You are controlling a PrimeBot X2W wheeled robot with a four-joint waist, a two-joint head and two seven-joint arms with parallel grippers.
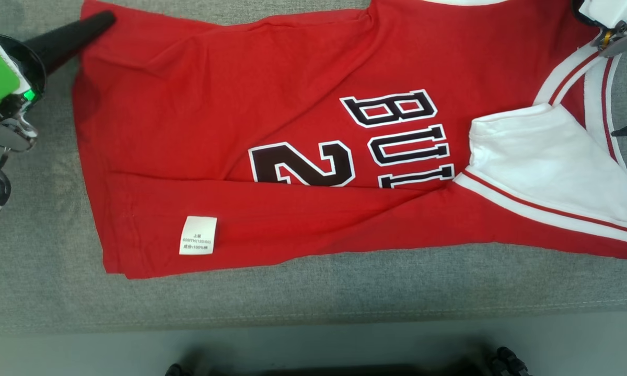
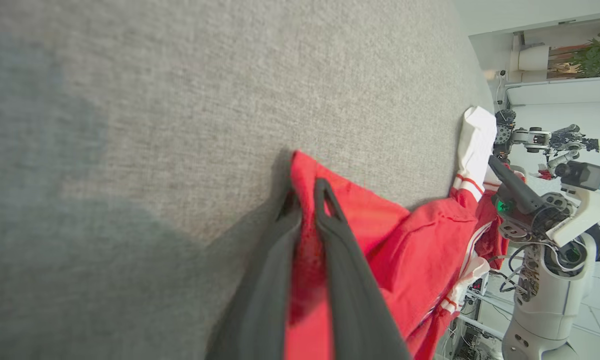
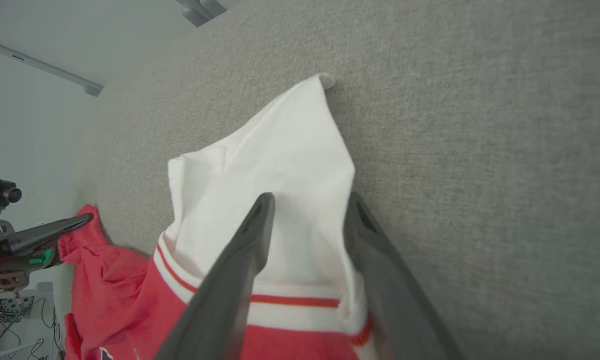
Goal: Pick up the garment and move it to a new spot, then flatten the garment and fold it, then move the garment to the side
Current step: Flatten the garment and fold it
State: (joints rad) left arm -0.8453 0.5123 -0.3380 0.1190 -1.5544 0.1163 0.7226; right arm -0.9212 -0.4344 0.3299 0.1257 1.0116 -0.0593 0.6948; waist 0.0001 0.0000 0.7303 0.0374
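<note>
left pincer (image 2: 307, 192) pinching red garment (image 1: 292, 130) corner, right pincer (image 3: 311, 200) parted astride white sleeve (image 3: 280, 140)

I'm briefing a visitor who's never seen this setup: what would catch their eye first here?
The red jersey with black lettering, spread sideways across the grey fabric surface, grabs the eye at once. At one end the left gripper pinches a red corner; at the other the right gripper straddles a white sleeve.

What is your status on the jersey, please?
Left claw pinching jersey corner. Right claw astride white sleeve, jaws apart. Jersey part-folded on grey cushion. Nothing in the way.
</note>
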